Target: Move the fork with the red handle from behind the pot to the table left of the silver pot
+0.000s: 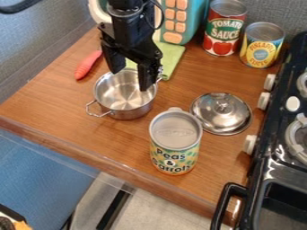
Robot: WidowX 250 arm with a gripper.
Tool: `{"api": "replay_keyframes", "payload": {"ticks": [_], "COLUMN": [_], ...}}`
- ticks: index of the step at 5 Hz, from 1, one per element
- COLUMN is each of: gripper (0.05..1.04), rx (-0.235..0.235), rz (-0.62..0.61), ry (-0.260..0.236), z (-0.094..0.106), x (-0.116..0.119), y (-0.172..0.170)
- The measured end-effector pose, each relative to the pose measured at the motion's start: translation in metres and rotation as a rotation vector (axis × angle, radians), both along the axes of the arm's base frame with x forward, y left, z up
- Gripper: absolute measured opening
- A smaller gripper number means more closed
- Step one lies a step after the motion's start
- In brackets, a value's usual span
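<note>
One black claw (129, 80) hangs over your steel pot (128, 111), its two fingers spread apart. You have that pot on the left half of the bench (57, 105), between its left and front edges. A tall labelled can (174, 155) stands nearer the front edge; the domed lid (222, 117) lies towards the right edge. In your far right corner are a red can (223, 33) and a yellow can (261, 50).

**Black two-finger gripper (130, 77) hangs open**

From here I see the black, jointed robot arm (127, 29) coming in from the top edge, its wrist angled downward. The two dark, blocky fingers (146, 75) point down, parted, with a visible gap between them.
</note>
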State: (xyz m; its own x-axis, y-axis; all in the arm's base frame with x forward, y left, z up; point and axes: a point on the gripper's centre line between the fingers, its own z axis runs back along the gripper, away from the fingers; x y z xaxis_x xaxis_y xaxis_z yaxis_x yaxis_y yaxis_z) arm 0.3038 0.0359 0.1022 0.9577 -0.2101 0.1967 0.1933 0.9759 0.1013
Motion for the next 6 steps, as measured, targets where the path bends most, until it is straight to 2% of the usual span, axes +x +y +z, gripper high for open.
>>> {"api": "replay_keyframes", "payload": {"ticks": [1, 2, 4, 5, 6], "gripper": [1.001, 1.001, 1.001, 1.001, 1.001], "rx": [-0.003, 0.008, 0.013, 0.0, -0.054], "rz": [0.0, 0.097, 0.253, 0.302, 0.329], "ry": [0.037, 0.048, 0.0, 0.012, 0.05], "z": [-0.01, -0.009, -0.006, -0.02, -0.048], "x": [-0.002, 0.011, 0.03, 0.034, 0.036], "y": [0.0, 0.045, 0.138, 0.161, 0.159]}}
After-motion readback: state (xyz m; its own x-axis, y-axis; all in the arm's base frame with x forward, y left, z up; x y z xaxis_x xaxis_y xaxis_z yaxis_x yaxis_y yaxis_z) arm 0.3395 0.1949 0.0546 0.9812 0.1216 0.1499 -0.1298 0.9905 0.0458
